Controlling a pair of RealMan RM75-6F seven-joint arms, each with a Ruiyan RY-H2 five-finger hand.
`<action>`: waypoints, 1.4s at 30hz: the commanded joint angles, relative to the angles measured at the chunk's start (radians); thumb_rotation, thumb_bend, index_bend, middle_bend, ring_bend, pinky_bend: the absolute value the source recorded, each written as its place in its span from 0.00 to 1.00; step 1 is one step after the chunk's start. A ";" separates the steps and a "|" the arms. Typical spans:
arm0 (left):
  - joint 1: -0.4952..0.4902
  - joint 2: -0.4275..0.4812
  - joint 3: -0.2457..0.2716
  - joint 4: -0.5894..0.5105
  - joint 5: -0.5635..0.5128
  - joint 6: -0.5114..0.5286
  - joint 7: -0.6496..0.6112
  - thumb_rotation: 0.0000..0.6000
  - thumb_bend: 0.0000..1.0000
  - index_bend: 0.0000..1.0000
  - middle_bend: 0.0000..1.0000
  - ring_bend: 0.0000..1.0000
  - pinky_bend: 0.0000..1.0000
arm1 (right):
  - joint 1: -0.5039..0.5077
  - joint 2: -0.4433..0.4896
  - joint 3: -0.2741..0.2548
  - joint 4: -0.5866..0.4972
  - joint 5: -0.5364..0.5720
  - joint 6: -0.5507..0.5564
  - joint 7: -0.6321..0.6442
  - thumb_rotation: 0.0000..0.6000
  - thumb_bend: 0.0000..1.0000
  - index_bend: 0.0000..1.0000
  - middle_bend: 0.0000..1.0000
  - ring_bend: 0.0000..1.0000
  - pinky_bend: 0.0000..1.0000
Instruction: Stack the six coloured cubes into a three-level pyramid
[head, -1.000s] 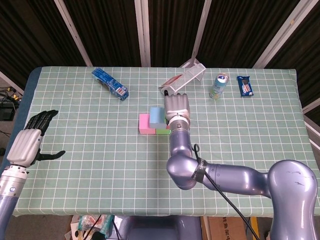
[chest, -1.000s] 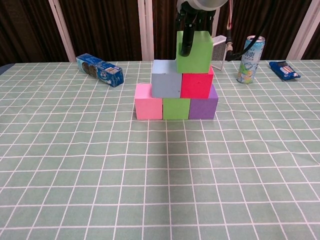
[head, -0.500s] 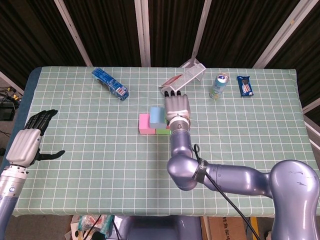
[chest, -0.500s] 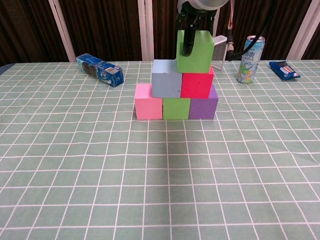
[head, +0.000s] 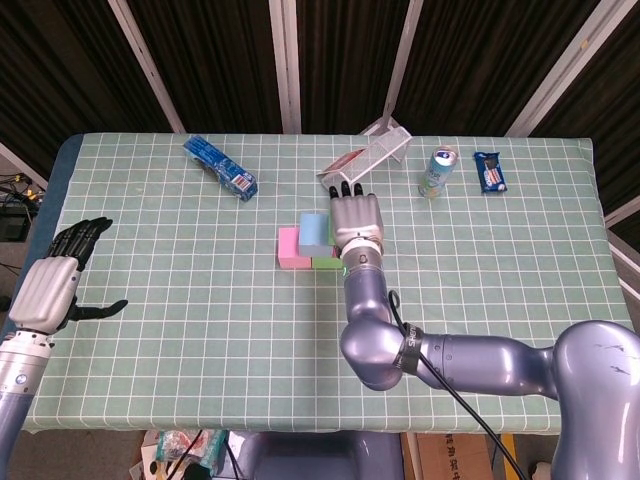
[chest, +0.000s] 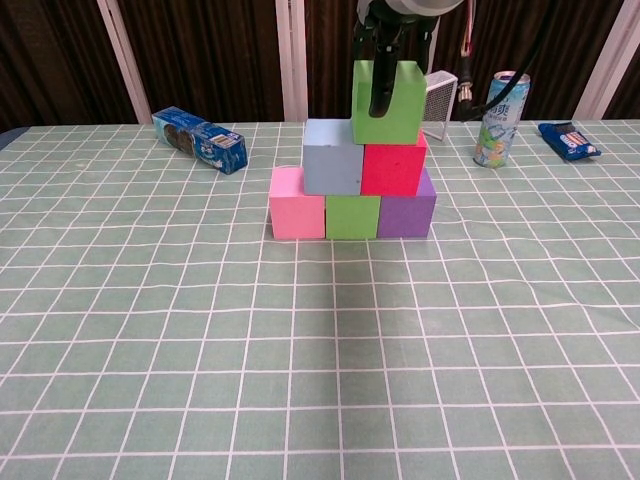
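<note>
In the chest view a pink cube (chest: 297, 216), a green cube (chest: 352, 217) and a purple cube (chest: 406, 215) form the bottom row. A grey-blue cube (chest: 332, 160) and a red cube (chest: 392, 170) sit on them. My right hand (chest: 396, 12) reaches down from above and releases a second green cube (chest: 400, 105), mostly over the red cube, with one finger (chest: 379, 92) down its front face. From the head view my right hand (head: 356, 217) hides most of the stack; the pink cube (head: 288, 248) and the grey-blue cube (head: 315, 230) show. My left hand (head: 56, 283) hovers open at the table's left edge.
Behind the stack lie a blue biscuit box (chest: 200, 140), a tipped white carton (head: 368, 157), a drink can (chest: 502, 118) and a blue snack packet (chest: 570, 140). The green checked cloth (chest: 320, 350) stretches in front of the stack.
The released green cube has stayed in place on the red cube. My left hand has stayed in place.
</note>
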 joint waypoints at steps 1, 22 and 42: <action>0.001 0.001 0.000 0.000 0.000 0.001 -0.001 1.00 0.10 0.00 0.03 0.01 0.04 | -0.008 0.017 0.004 -0.028 -0.012 0.015 0.011 1.00 0.30 0.00 0.00 0.00 0.23; 0.017 -0.046 -0.013 0.061 0.000 0.064 0.012 1.00 0.10 0.00 0.02 0.01 0.04 | -0.597 0.414 -0.186 -0.514 -0.681 0.040 0.595 1.00 0.30 0.00 0.00 0.00 0.17; 0.204 -0.167 0.116 0.290 0.124 0.260 -0.054 1.00 0.09 0.00 0.00 0.00 0.04 | -1.194 0.427 -0.639 -0.189 -1.559 0.111 1.224 1.00 0.30 0.00 0.00 0.00 0.11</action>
